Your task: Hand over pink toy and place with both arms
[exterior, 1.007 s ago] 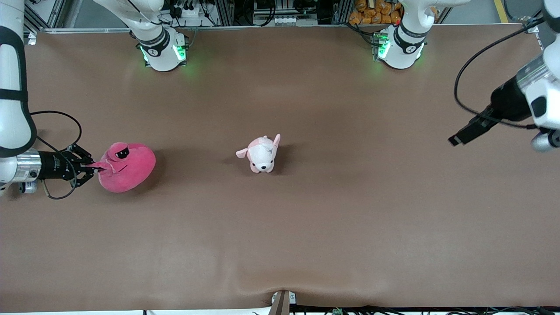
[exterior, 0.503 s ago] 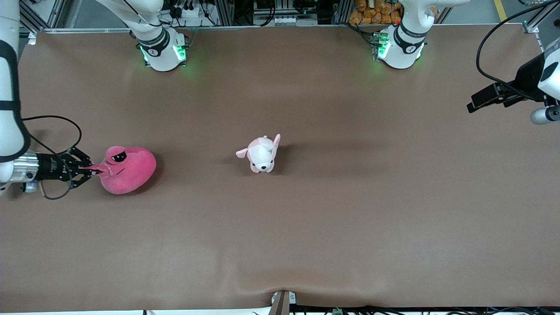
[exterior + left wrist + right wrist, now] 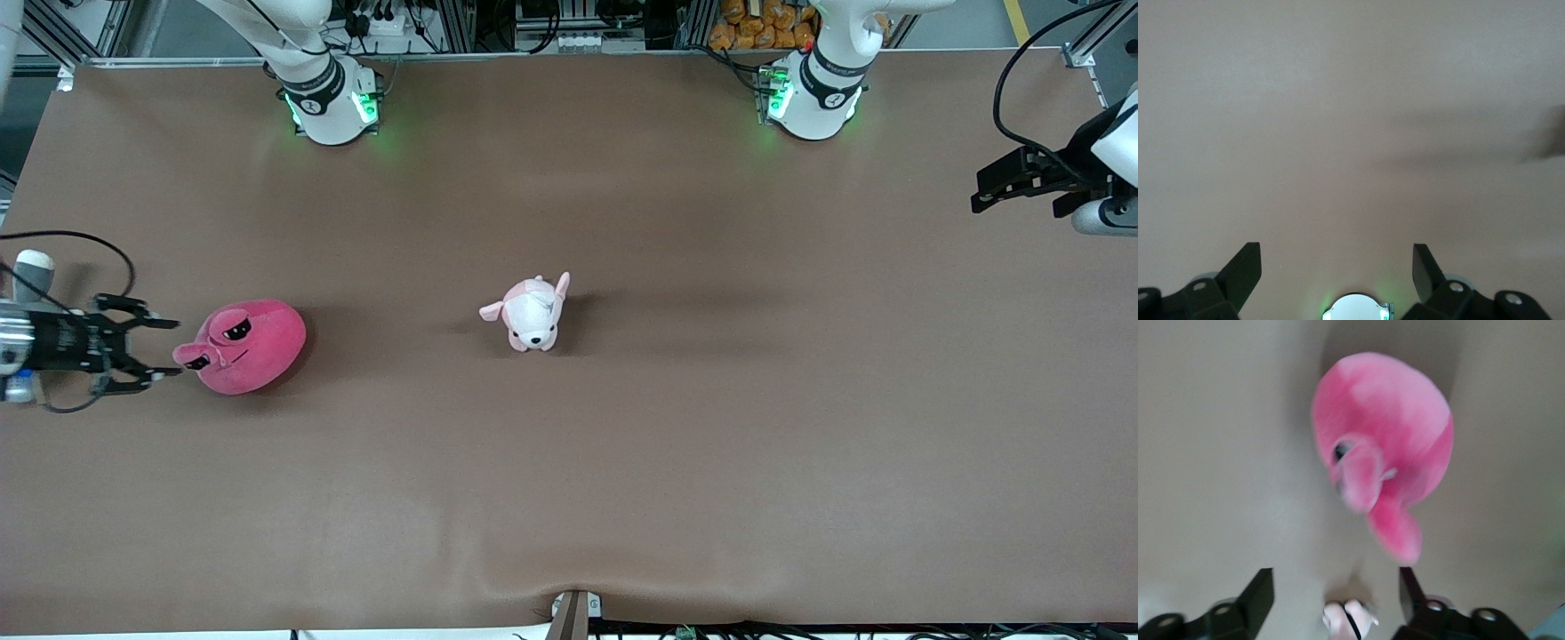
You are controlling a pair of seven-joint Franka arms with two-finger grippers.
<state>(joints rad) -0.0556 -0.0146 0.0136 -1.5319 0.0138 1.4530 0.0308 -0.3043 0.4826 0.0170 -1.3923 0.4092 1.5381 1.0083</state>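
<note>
The pink toy [image 3: 244, 345] lies on the brown table [image 3: 622, 444] near the right arm's end, its black eyes up and its nub toward my right gripper. My right gripper [image 3: 164, 348] is open just off the nub, touching nothing. In the right wrist view the toy [image 3: 1385, 447] lies ahead of the open right gripper [image 3: 1337, 583], apart from both fingers. My left gripper [image 3: 982, 188] is open and empty, up over the left arm's end of the table. The left wrist view shows the left gripper [image 3: 1337, 257] with only bare table between its fingers.
A small pale pink-and-white puppy plush [image 3: 531, 313] stands at the middle of the table. The two arm bases [image 3: 331, 102] [image 3: 813, 98] stand along the table edge farthest from the front camera.
My right gripper has opened, let go of the toy's nub and drawn back toward the table's end. The toy has settled on the table. My left gripper has pulled back toward its own end.
</note>
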